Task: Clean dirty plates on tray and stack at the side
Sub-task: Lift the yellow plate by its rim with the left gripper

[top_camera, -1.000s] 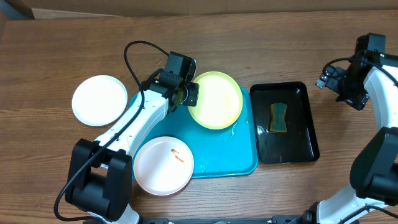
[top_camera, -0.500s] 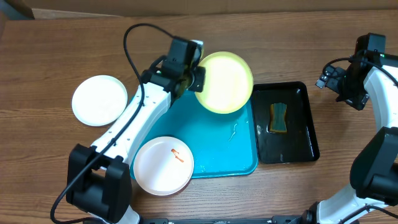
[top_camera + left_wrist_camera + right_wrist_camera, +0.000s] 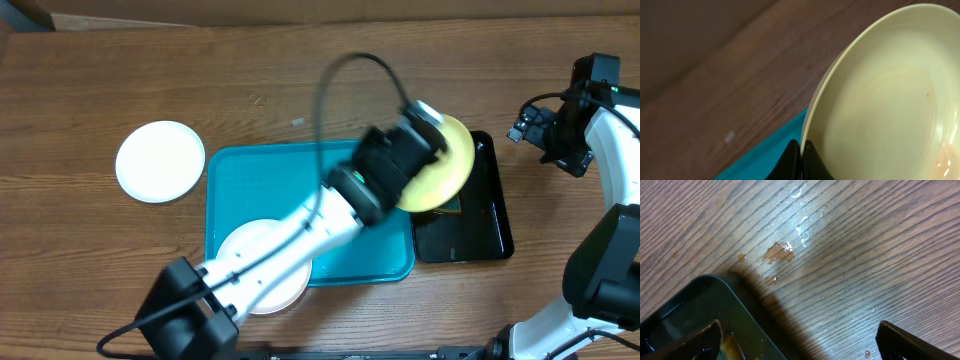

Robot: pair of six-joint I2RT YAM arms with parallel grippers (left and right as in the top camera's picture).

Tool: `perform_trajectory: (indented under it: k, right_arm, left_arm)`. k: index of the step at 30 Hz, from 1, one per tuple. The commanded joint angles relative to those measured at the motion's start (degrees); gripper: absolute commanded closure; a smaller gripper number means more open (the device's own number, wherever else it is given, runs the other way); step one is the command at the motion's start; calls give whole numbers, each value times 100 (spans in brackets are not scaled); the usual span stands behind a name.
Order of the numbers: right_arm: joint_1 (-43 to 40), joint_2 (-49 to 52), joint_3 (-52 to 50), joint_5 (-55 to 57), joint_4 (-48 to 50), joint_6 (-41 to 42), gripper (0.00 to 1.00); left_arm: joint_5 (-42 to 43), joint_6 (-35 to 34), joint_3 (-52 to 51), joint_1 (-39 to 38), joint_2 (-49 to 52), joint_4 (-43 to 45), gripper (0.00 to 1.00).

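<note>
left pincer [image 3: 801, 156] clamped on the pale yellow plate [image 3: 448, 172], over the black tray [image 3: 492, 218]; right pincer [image 3: 800, 342] wide apart

Wooden table [image 3: 300, 70] bears turquoise tray [image 3: 235, 190], black tray [image 3: 492, 215] (smaller), one white plate [image 3: 160, 161].

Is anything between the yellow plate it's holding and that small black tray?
Yes, the sponge lying in the tray. The pale yellow round plate, pinched at its rim by the left gripper, hangs over the glossy black plastic tray's left end.

Glossy yellow plate [image 3: 880, 100] (wood-grain table [image 3: 865, 255])
</note>
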Motion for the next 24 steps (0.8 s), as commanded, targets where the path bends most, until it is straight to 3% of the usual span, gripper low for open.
perform_trajectory:
  k: [1,11,20,24]
  right_arm:
    - [-11,-111,118,-7,28,22,0]
    - [-11,-111,118,-7,28,22,0]
    - [-11,-111,118,-7,28,22,0]
    - [-11,-111,118,-7,28,22,0]
  left_arm:
    - [-1670,557,162,-518,-140,173,96]
    - [-2782,1502,162,-1263,-136,866,96]
    - [-2702,1303,162,-1261,-136,962,96]
    - [-2208,960,162,-1180,-136,791,96]
